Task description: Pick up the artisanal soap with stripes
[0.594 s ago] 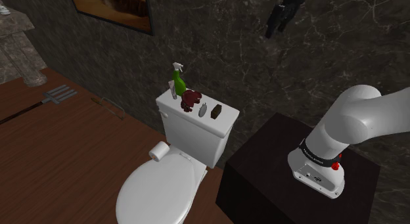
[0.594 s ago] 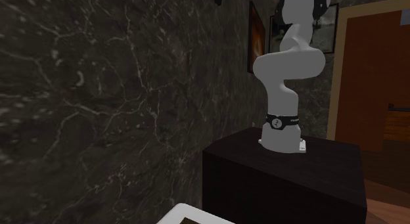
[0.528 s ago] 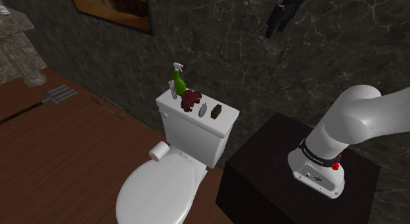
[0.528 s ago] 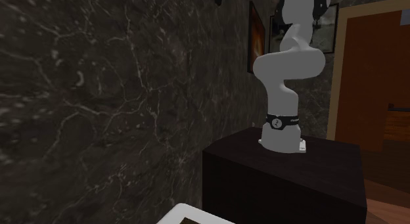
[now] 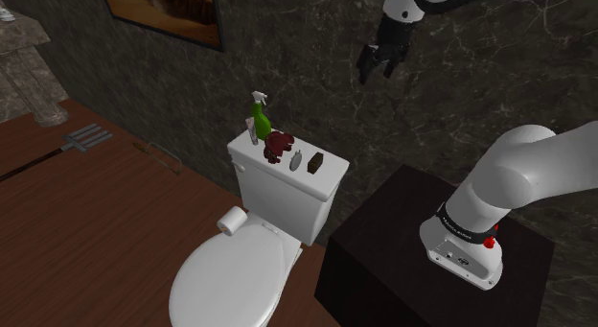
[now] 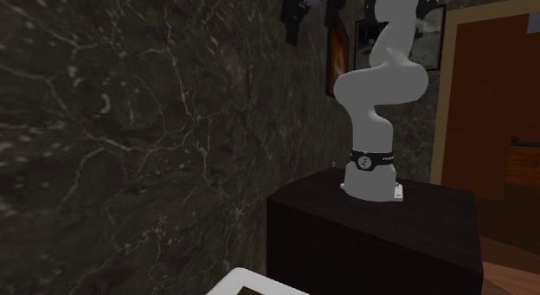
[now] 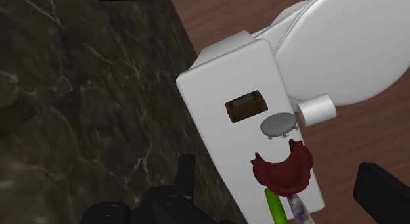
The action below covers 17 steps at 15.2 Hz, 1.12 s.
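The striped soap (image 5: 315, 162) is a small brown bar lying on the white toilet tank lid (image 5: 331, 178), nearest the stand. In the wrist view the soap (image 7: 246, 105) shows a lighter striped top. My black gripper (image 5: 372, 64) hangs high in front of the dark marble wall, well above the tank and a little to the shoulder view's right of the soap. In the wrist view the gripper (image 7: 274, 169) is open, its fingers (image 7: 186, 171) wide apart with nothing between them. From the second exterior view the gripper (image 6: 294, 12) is near the top, against the wall.
Beside the soap on the lid are a grey disc-shaped object (image 5: 296, 160), a dark red object (image 5: 278, 146) and a green spray bottle (image 5: 259, 119). A paper roll (image 5: 231, 220) sits beside the closed toilet seat (image 5: 230, 277). The dark stand (image 5: 383, 268) adjoins the tank.
The arm has swung down and toward the shoulder view's left, bringing the gripper lower and closer to the space above the tank. The objects on the lid have not moved.
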Motion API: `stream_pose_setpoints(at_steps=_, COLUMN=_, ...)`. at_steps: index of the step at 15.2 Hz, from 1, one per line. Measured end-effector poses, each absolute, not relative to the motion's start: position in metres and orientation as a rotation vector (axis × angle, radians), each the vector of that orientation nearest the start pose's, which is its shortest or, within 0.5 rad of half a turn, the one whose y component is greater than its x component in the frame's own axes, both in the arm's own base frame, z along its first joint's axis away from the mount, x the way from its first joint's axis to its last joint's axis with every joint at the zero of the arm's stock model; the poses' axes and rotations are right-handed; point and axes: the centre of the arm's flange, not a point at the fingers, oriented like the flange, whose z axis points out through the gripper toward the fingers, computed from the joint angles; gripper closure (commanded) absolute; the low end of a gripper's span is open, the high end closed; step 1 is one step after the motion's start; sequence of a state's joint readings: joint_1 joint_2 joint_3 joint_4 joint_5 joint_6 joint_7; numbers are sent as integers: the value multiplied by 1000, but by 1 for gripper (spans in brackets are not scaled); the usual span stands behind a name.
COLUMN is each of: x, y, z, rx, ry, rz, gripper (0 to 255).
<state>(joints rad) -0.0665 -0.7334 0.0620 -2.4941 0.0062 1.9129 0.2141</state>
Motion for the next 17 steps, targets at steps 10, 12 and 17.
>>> stream_pose_setpoints(at_steps=10, x=405, y=26, z=421, rx=-3026, ry=921, rz=-152, gripper=0)
stream_pose_setpoints(at_steps=12, x=418, y=31, z=397, rx=-2993, ry=1028, rz=-135, gripper=0)
stream_pose_setpoints(at_steps=17, x=446, y=34, z=339, rx=-2891, ry=1293, rz=-85, gripper=0)
